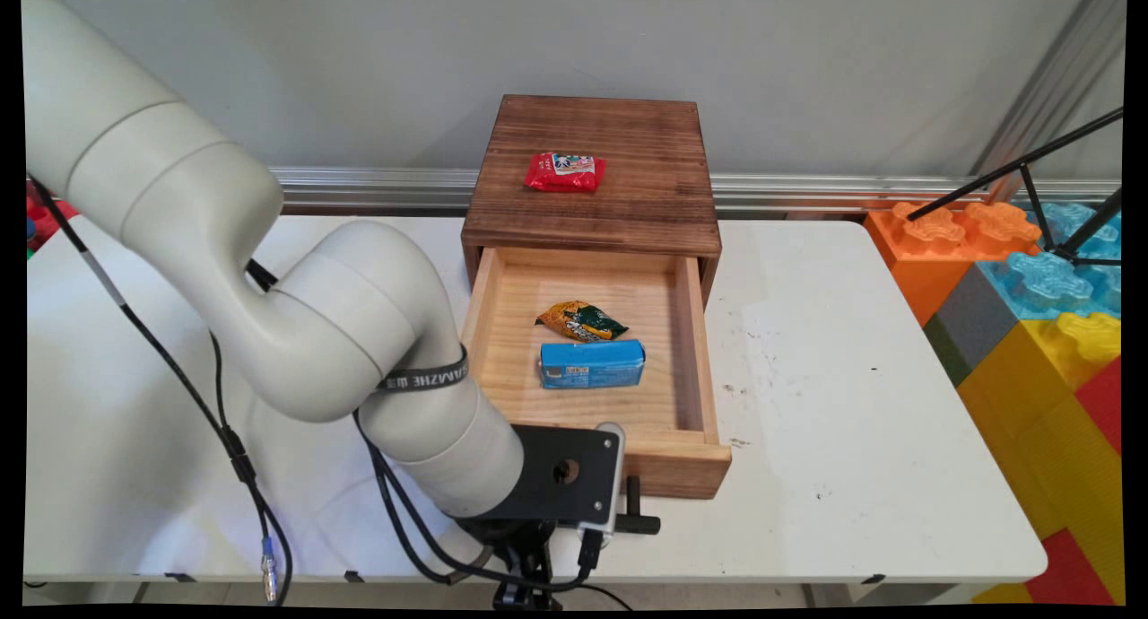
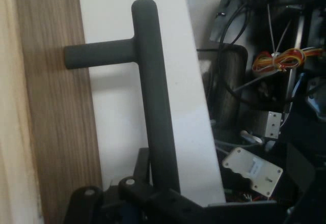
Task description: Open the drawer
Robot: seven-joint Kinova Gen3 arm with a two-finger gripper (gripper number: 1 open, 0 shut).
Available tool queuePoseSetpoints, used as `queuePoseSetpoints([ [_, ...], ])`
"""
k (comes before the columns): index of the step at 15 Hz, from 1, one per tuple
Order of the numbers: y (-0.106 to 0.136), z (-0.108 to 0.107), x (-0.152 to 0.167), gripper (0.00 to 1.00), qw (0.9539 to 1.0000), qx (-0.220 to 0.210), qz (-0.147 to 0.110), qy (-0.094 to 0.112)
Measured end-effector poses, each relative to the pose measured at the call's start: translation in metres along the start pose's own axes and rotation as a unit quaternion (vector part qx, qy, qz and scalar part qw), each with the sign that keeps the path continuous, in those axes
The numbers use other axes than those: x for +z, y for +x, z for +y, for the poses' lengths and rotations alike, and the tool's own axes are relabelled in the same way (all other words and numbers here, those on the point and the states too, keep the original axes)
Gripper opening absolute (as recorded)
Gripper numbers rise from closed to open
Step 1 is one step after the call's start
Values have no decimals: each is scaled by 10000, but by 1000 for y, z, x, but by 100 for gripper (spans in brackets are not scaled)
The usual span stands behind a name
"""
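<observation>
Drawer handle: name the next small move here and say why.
Probably back the gripper straight off the handle, toward the table's near edge: the drawer already stands pulled out, its blue packet and orange packet exposed, and the handle's bar runs into the gripper's linkage.

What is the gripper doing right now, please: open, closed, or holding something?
Gripper: at the drawer's black handle, which runs down into its linkage; whether the fingers are open or closed on it cannot be told.

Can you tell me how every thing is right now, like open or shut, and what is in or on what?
drawer: pulled open
blue packet: lying in the drawer
yellow-green packet: lying in the drawer
red packet: lying on top of the wooden box
gripper: at the drawer's black handle
</observation>
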Motion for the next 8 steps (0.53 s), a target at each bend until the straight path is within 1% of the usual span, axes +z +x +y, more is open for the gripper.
queuePoseSetpoints([
  [8, 0, 14, -1, 100, 9999, -45, 99, -43],
])
